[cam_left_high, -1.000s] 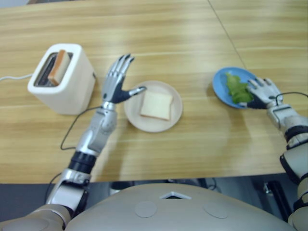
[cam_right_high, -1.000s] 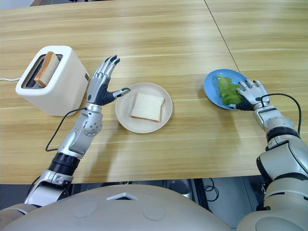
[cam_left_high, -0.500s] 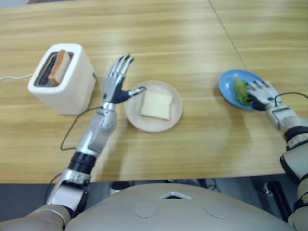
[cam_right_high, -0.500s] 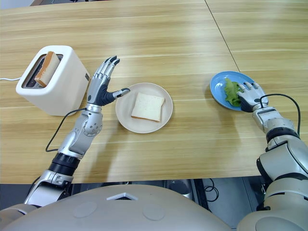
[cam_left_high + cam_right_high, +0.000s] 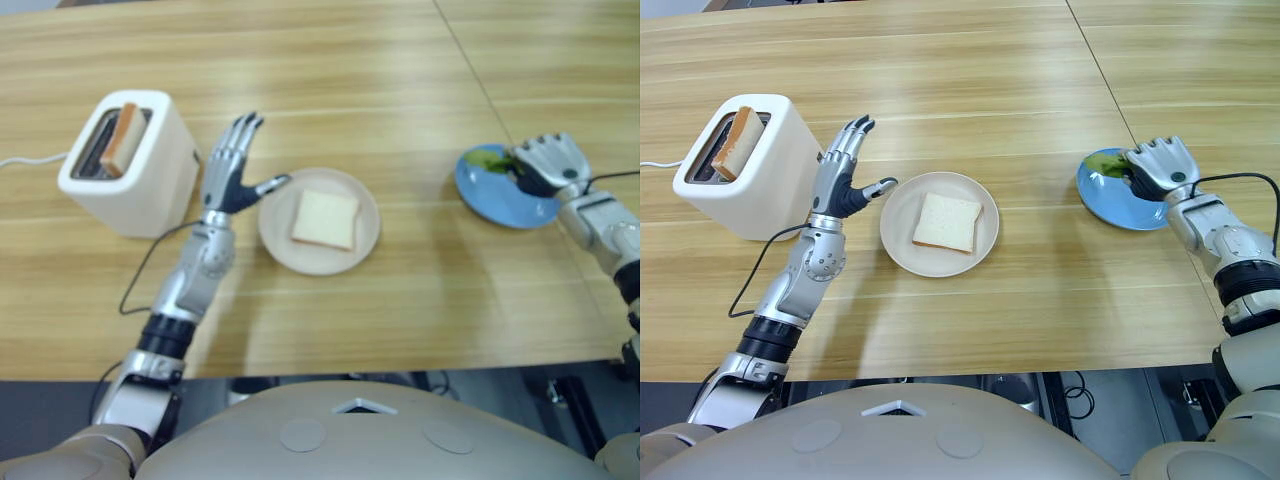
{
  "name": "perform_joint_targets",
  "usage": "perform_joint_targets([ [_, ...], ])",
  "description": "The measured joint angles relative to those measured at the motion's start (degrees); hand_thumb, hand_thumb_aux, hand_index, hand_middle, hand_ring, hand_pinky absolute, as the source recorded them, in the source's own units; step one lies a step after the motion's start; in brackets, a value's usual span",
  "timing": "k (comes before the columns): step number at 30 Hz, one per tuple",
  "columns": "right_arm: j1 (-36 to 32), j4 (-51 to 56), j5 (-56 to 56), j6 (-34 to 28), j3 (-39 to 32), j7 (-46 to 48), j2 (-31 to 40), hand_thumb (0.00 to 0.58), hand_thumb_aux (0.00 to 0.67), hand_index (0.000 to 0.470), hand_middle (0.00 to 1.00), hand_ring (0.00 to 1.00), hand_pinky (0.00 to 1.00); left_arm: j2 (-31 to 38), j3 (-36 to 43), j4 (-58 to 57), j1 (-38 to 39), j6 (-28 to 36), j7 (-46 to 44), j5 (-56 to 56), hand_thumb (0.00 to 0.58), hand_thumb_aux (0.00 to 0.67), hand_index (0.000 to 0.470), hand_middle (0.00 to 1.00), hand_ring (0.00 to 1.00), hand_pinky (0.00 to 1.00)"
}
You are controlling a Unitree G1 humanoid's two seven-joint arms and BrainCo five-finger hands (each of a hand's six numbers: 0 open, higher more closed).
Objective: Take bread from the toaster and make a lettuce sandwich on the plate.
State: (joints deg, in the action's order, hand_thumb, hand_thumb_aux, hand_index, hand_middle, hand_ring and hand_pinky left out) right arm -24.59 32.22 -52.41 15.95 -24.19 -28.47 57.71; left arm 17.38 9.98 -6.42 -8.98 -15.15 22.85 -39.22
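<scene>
One bread slice [image 5: 947,222] lies on the plate [image 5: 896,240], a second slice [image 5: 737,140] stands in the toaster [image 5: 760,190] at nine o'clock. Between them the left hand [image 5: 837,180] hangs, fingers spread, empty. At three o'clock the right hand [image 5: 1162,167] grips lettuce [image 5: 1106,160] over the blue dish [image 5: 1130,210]

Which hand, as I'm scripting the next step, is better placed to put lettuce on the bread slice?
Right. The right hand grips the lettuce above the blue plate, while the left hand stands open and empty between the toaster and the tan plate holding the bread slice.
</scene>
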Motion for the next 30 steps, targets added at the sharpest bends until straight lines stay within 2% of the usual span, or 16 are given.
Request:
perform_joint_targets([
  [4,0.57,-13.77,-0.29,-2.84,2.38,4.6,-2.25,0.58,0.67,0.46,1.0,1.0,1.0,-0.02,-1.04,-0.94,-0.53,-0.9,0.17,1.78,0.0,0.0,0.0,0.0,0.0,0.0],
  [6,-0.39,-20.75,-1.47,-3.5,2.22,7.67,-6.59,0.58,0.67,0.46,1.0,1.0,1.0,-0.11,-1.79,-1.78,-1.26,-1.66,0.21,3.39,0.0,0.0,0.0,0.0,0.0,0.0],
  [10,-2.6,-25.45,-3.8,-3.53,-0.18,11.32,-14.16,0.58,0.67,0.46,1.0,1.0,1.0,-0.28,-2.76,-3.25,-1.66,-2.55,0.27,5.7,0.0,0.0,0.0,0.0,0.0,0.0],
  [14,-3.94,-25.49,-6.36,-2.95,-3.37,13.39,-20.68,0.58,0.67,0.46,1.0,1.0,1.0,-0.37,-3.25,-4.63,-2.08,-3.18,0.3,6.95,0.0,0.0,0.0,0.0,0.0,0.0],
  [18,-4.94,-18.25,-8.74,-1.2,-8.88,13.75,-27.3,0.58,0.67,0.46,1.0,1.0,1.0,-0.52,-3.17,-5.24,-2.34,-3.65,0.31,7.2,0.0,0.0,0.0,0.0,0.0,0.0],
  [23,-4.06,-11.78,-9.87,-0.03,-10.94,13.28,-28.09,0.58,0.67,0.46,1.0,1.0,1.0,-0.52,-3.18,-5.31,-2.32,-3.74,0.31,7.23,0.0,0.0,0.0,0.0,0.0,0.0],
  [30,-0.39,-15.3,-10.27,0.29,-11.7,16.38,-26.82,0.58,0.67,0.46,1.0,1.0,1.0,-0.52,-3.17,-5.31,-2.02,-3.7,0.29,7.25,0.0,0.0,0.0,0.0,0.0,0.0],
])
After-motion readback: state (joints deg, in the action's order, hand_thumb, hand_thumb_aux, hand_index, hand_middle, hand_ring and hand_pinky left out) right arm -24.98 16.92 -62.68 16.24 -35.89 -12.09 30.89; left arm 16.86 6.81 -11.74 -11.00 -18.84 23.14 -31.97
